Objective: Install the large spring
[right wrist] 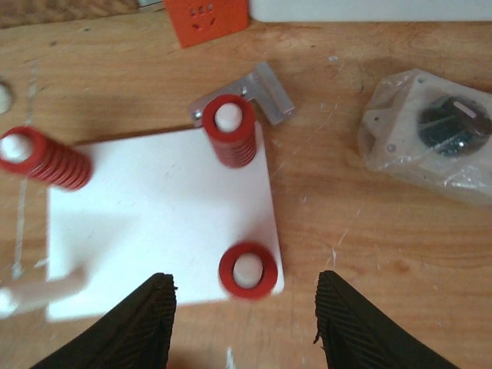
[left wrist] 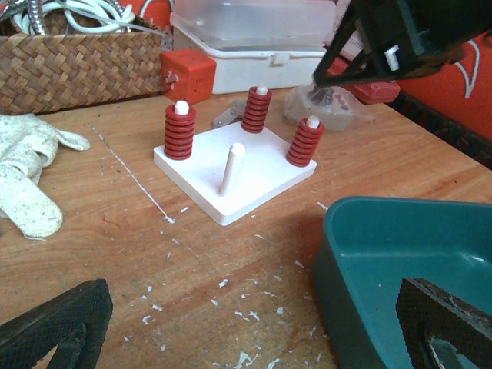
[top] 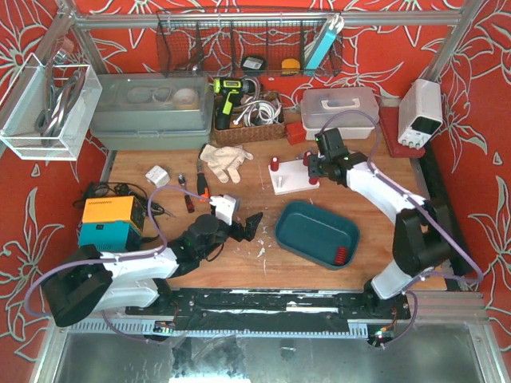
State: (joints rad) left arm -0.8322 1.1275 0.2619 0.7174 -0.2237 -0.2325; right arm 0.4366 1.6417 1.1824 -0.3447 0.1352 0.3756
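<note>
Right hand [right wrist: 246, 280] half-open, empty; left hand [left wrist: 254, 307] wide, empty; three springs [left wrist: 179, 132] seated, one peg [left wrist: 233, 165] bare.

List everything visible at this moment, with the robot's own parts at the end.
base plate: 1, white, mid-table, four pegs
springs on pegs: 3, red, on three of the plate's pegs
bare peg: 1, white, plate's near-left corner
tray: 1, teal, in front of the plate
loose spring: 1, red, in the tray's near-right corner
glove: 1, white, left of the plate
wicker basket: 1, tan, back of table
cube: 1, orange, beside the basket
bagged part: 1, clear bag, right of the plate
bracket: 1, metal, at the plate's far edge
left hand: 1, black, open, left of the tray
right hand: 1, black, open, over the plate's right-side spring
</note>
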